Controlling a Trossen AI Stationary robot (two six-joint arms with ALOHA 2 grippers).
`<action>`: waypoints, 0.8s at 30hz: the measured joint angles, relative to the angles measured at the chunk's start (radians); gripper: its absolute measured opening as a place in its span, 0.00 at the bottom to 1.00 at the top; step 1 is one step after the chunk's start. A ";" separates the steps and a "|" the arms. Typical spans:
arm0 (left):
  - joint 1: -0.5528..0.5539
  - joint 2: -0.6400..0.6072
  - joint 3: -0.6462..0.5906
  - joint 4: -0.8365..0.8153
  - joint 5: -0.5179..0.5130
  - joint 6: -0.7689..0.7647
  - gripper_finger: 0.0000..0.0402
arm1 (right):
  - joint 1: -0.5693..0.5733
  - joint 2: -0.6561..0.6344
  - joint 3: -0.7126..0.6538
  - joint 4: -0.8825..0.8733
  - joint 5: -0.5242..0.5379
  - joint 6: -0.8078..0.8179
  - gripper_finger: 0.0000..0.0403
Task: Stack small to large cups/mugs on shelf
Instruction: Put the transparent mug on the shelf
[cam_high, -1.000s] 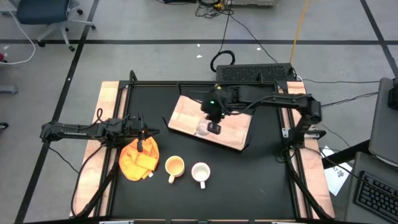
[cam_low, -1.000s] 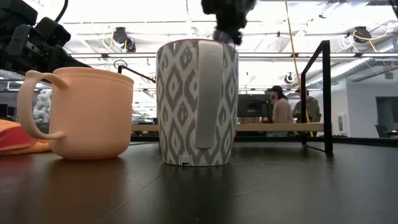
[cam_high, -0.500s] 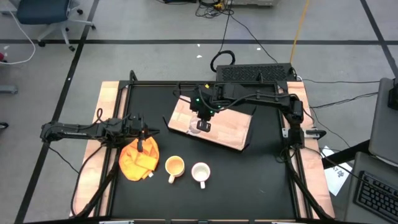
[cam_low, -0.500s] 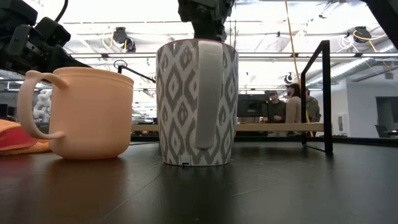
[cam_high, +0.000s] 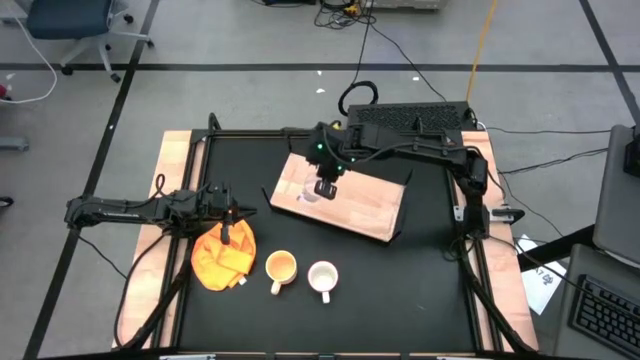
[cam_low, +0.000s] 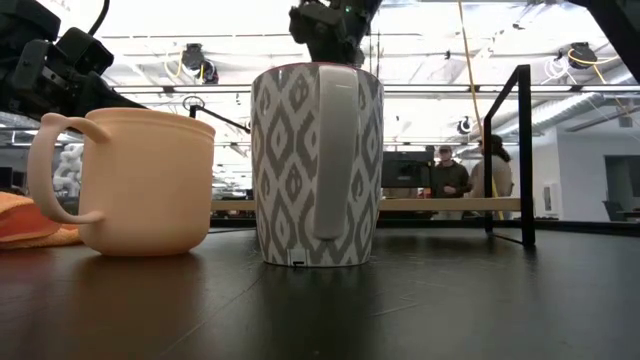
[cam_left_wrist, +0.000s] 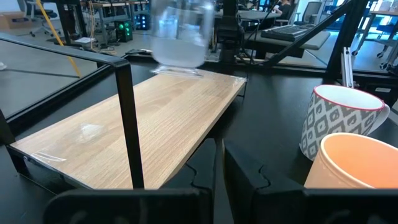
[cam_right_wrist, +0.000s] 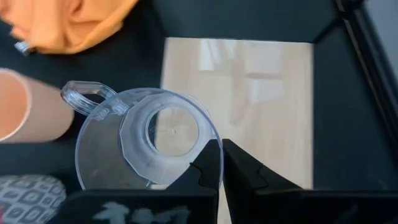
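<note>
While the right gripper (cam_high: 324, 188) hangs over the left part of the light-wood shelf (cam_high: 370, 205), its fingers are pinched on the rim of the clear glass cup (cam_right_wrist: 146, 144), which the right wrist view shows from above with its small clear handle pointing away from the fingers. Seen from the left wrist view, that cup (cam_left_wrist: 181, 34) appears just above the far end of the shelf (cam_left_wrist: 143, 134); whether its base touches the wood cannot be told. The shelf lies at a slant on the black desk (cam_high: 420, 280), toward the back and right of centre. Near the front edge of the desk the yellow-orange mug (cam_high: 281, 268) and the white mug (cam_high: 322, 277) stand upright just beside each other, well apart from the shelf; in the low view the white mug (cam_low: 316, 165) shows a grey patterned side and its handle faces the camera. The left gripper (cam_high: 228, 212) rests over the orange cloth (cam_high: 222, 256) on the left of the desk, its fingers clenched on nothing. Two people stand in the room behind the desk.
</note>
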 joint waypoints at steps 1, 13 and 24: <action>0.000 0.000 0.000 0.000 0.000 0.000 0.08 | -0.010 0.000 0.000 0.001 0.000 0.002 0.00; 0.000 0.000 0.000 0.000 0.000 0.006 0.08 | -0.089 0.021 0.000 0.024 -0.076 -0.009 0.00; 0.000 0.000 0.000 0.000 0.000 0.006 0.08 | -0.087 0.048 0.008 0.013 -0.101 -0.029 0.00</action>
